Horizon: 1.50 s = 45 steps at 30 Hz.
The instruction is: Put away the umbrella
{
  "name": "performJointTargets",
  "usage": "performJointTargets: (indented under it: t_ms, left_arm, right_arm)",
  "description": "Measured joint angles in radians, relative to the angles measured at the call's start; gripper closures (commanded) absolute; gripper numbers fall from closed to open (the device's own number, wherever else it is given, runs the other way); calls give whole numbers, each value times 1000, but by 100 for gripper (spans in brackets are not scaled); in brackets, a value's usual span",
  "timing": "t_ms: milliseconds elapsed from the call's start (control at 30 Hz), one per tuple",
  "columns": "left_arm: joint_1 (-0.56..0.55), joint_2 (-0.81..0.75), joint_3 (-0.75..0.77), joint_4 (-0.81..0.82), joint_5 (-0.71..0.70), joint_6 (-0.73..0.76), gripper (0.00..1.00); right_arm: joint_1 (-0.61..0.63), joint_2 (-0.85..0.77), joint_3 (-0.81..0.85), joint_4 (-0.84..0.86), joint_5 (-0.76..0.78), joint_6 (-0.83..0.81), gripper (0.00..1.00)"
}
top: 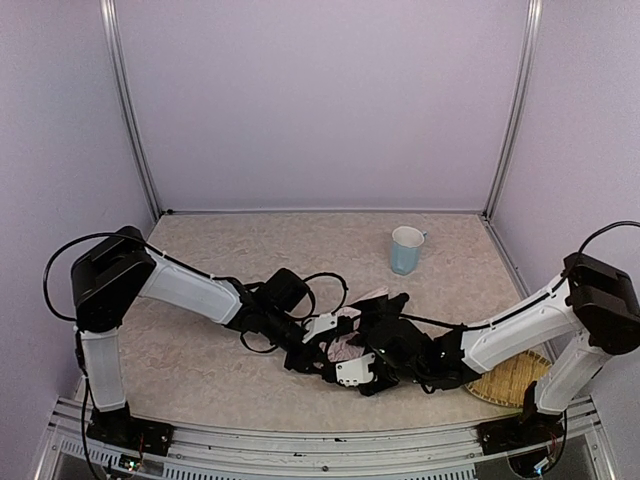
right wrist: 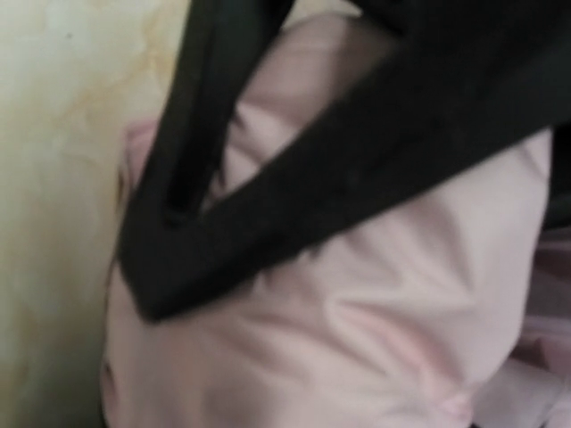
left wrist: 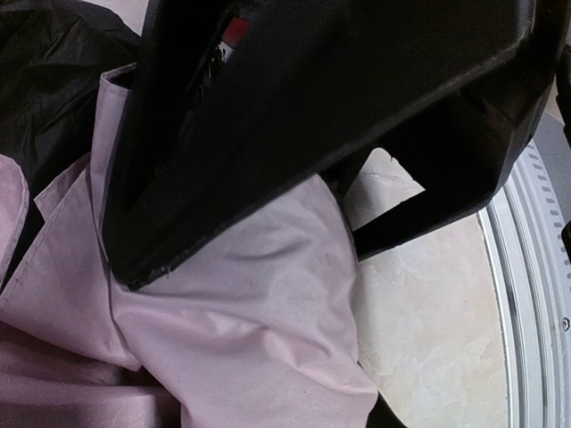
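Fingers [left wrist: 223, 160] close over pink umbrella [left wrist: 259, 312] in wrist views; overhead alone shows cup [top: 406, 250]; left tool [top: 325, 345], right tool [top: 365, 347]: grip unclear

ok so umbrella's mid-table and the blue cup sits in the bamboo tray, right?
No. The cup stands on the table, farther back, well apart from the bamboo tray at the near right; top external shows it. The umbrella is mid-table.

Place: robot lab test booth
Walls: plain lilac panels [top: 320, 100], aluminium corner posts [top: 512, 110]
Base: marbled tabletop [top: 250, 250], metal rail [top: 330, 438] at near edge
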Motion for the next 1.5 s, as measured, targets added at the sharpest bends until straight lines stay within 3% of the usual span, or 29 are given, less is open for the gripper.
performJointTargets:
  t_ms: [167,267,367,500,667,967,1500]
  left_arm:
    - [4,7,18,-30,7,22,97]
    - [10,13,29,-48,19,39,92]
    - [18,13,29,-60,29,55,77]
    - [27,-9,-17,-8,27,60,49]
    - [48,-114,-171,106,23,-18,38]
    - [69,-389,-458,407,-53,-114,37]
    - [78,-457,-589,573,-183,-158,37]
  right_arm:
    - [-12,10,31,-55,-28,23,31]
    - [-16,30,64,-99,-45,50,47]
    - [-19,47,88,-126,-60,86,65]
    - [-29,51,97,-133,-92,153,72]
    - [-30,55,107,-145,-125,156,75]
    - [-47,53,108,-151,-165,196,84]
    - [-206,-68,117,-261,-507,351,94]
